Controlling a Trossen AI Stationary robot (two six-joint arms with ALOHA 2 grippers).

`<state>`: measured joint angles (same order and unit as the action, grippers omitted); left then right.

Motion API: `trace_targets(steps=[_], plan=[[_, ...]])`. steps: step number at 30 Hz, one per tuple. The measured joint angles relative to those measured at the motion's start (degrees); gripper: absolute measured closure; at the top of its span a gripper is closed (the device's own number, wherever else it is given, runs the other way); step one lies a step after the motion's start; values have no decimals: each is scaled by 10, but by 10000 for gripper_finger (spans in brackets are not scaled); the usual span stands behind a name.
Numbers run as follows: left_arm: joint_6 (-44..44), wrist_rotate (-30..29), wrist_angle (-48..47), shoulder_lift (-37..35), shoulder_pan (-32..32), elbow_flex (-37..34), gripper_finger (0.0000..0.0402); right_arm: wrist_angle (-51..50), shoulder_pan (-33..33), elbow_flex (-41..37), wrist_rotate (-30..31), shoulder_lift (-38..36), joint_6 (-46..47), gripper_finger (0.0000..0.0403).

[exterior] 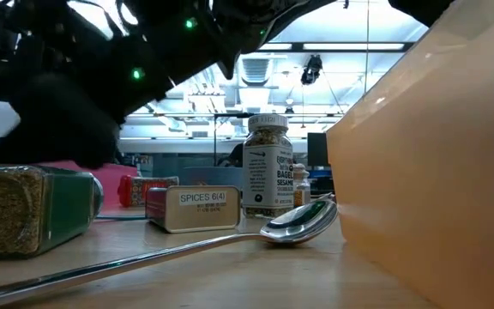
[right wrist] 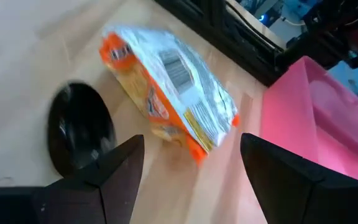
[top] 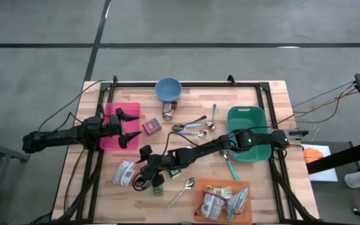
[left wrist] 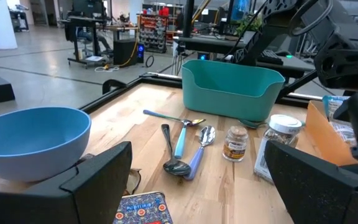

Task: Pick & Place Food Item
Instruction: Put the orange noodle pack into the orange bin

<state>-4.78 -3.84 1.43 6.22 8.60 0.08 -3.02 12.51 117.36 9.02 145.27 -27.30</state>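
A silver and orange food packet [top: 125, 172] lies flat on the wooden table near its front left. The right wrist view shows the food packet [right wrist: 173, 87] just ahead of my right gripper [right wrist: 191, 146]. The gripper is open and slants down toward the packet. Its two fingers stand either side of the packet's near corner without touching it. In the high view my right gripper [top: 144, 165] reaches in from the table's right. My left gripper [top: 129, 125] waits open and level over the pink tray [top: 133, 109], holding nothing.
A dark round thing [right wrist: 79, 134] lies beside the packet. A small tin [top: 151, 127], a spice jar [top: 169, 111], several spoons [top: 195, 127], a blue bowl [top: 168, 89] and a teal bin [top: 245, 119] stand farther back. An orange tray [top: 245, 212] of packets sits front right.
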Motion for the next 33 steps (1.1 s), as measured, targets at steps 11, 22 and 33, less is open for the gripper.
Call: trace_targets(steps=[11,22,33], plan=[[0,0,0,0,0,0,30,3,-30,1,-119,0,-136,138],[0,0,0,0,0,0,30,11,-50,1,-126,1,-161,138],[0,0,0,0,0,0,30,71,-54,9,-146,40,-169,138]])
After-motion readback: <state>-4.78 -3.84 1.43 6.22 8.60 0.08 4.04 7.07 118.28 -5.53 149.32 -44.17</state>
